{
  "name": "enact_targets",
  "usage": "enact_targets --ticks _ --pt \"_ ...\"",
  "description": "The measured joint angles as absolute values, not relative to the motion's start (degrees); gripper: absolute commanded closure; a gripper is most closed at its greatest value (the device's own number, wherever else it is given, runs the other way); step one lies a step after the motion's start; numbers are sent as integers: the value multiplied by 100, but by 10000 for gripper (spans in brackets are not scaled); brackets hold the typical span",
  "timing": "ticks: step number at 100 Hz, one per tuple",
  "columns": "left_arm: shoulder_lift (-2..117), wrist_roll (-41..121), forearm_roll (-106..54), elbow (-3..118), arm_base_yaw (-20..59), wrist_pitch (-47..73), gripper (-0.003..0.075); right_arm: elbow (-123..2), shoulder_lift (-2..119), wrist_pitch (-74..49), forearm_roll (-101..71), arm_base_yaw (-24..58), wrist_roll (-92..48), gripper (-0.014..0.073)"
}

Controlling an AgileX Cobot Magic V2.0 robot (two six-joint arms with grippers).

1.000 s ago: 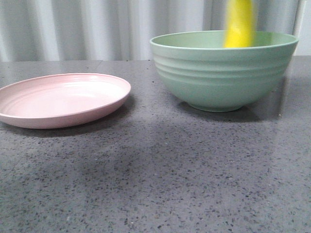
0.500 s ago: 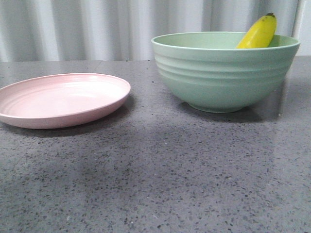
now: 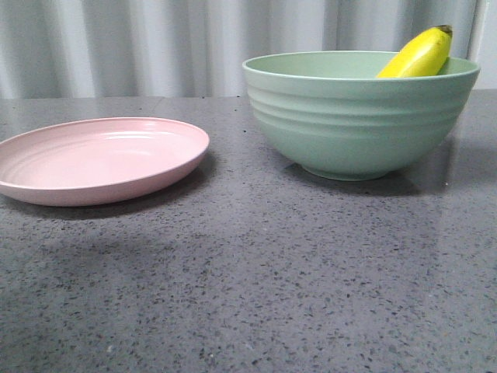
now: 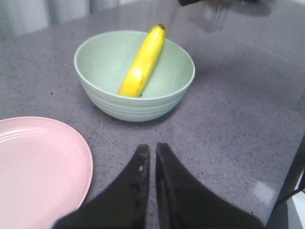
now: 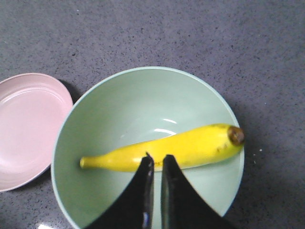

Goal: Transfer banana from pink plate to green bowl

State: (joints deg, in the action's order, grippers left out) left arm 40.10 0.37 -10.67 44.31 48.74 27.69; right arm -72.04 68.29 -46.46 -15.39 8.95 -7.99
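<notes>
1. on the grey speckled table (image 3: 256,287), the green bowl (image 3: 361,116) is seen standing to the right, and the pink plate (image 3: 97,159) is seen well apart from it on the left, with nothing lying on it.
2. inside the green bowl the banana (image 5: 167,149) is found lying aslant across the hollow, its dark tip propped against the wall and raised just above the rim, its thin stem end down near the bowl's floor.
3. the transfer is judged as good as done; the step in hand is taken to be the retreat, which is best made straight up and away, so that neither the rim nor the raised tip is knocked.
4. the right gripper (image 5: 155,164) is seen above the bowl, its jaws drawn almost together with only a thin slit between them and nothing held; the banana lies below them, free of their grasp, though the gap in height cannot be told.
5. the left gripper (image 4: 148,155) is seen over bare table, near the plate, its jaws likewise nearly closed on nothing; the banana lies well apart from them.
</notes>
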Motion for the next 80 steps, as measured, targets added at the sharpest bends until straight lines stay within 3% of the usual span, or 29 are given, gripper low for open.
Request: enact_targets --ticks 41,80 --pt "1805 -40 -1053 2302 4790 1670 739 -4831 4040 -3657 -1539 891 -811 670" --pt "676 -43 -1053 1356 4790 1398 739 -2525 1014 -2472 -1492 891 -811 670"
